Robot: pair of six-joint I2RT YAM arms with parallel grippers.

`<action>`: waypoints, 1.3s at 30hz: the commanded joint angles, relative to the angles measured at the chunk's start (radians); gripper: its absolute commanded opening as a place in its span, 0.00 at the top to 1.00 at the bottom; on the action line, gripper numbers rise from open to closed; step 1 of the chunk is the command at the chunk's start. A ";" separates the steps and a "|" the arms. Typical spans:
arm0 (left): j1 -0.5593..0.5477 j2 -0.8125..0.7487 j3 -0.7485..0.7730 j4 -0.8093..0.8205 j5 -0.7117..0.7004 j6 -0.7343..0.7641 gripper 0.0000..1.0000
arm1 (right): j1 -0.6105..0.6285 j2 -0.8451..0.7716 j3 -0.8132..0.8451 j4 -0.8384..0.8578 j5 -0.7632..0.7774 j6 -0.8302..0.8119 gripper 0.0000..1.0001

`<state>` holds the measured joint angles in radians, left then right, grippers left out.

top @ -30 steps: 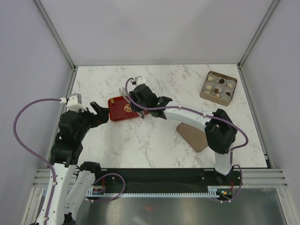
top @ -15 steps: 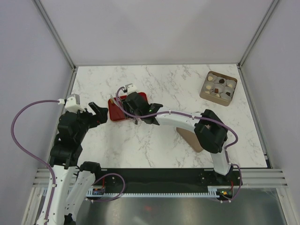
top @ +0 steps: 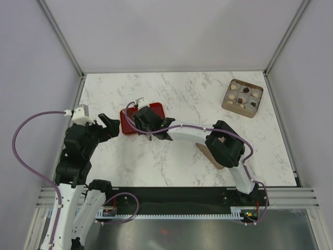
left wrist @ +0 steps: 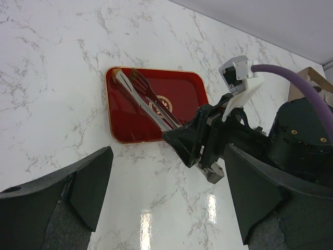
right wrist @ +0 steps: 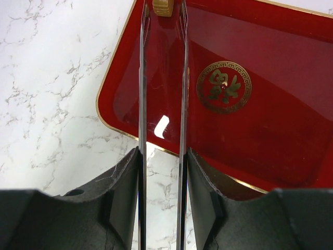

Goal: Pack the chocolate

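Note:
The chocolate (top: 244, 89), small white and dark pieces, sits in an open brown box (top: 230, 102) at the table's back right, far from both grippers. My right gripper (top: 140, 119) hovers over the red tray (top: 156, 110) and is shut on metal tongs (right wrist: 143, 78). The two tong blades run between its pads (right wrist: 200, 177), and a small gold piece sits between their tips in the tray's (right wrist: 260, 130) far left corner. From the left wrist view the tongs (left wrist: 145, 99) slant across the tray (left wrist: 182, 91). My left gripper (top: 109, 125) stands open and empty just left of the tray.
A flat brown lid (top: 204, 148) lies on the marble right of centre, partly under my right arm's elbow. The right forearm stretches across the middle of the table. Grey walls and metal posts close in the sides and back.
My right gripper has carried the tongs leftward and nearer, from the tray's far right side to over its left part. The left arm has stayed put.

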<state>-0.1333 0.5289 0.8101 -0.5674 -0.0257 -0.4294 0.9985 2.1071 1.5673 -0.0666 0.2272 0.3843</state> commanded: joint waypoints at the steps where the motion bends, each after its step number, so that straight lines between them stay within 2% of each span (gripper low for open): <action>1: 0.000 -0.006 -0.005 0.041 -0.023 0.000 0.05 | 0.006 0.024 0.060 0.050 0.017 -0.028 0.53; 15: 0.000 -0.010 -0.005 0.041 -0.026 -0.002 0.05 | 0.005 0.085 0.111 0.047 0.026 -0.036 0.53; 20: 0.000 -0.015 -0.006 0.041 -0.026 -0.002 0.04 | 0.006 0.093 0.120 0.042 0.031 -0.038 0.56; 24: 0.000 -0.014 -0.005 0.041 -0.026 -0.002 0.04 | 0.005 0.079 0.105 0.039 0.015 -0.032 0.63; 30: 0.000 -0.015 -0.008 0.041 -0.033 -0.003 0.04 | 0.008 -0.021 0.031 0.027 0.006 -0.028 0.70; 39: 0.001 -0.003 -0.006 0.041 -0.014 -0.002 0.04 | -0.047 -0.304 -0.124 -0.105 0.052 -0.012 0.73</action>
<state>-0.1329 0.5213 0.8101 -0.5671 -0.0277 -0.4297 0.9867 1.9514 1.4673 -0.1482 0.2432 0.3592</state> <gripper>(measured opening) 0.958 0.357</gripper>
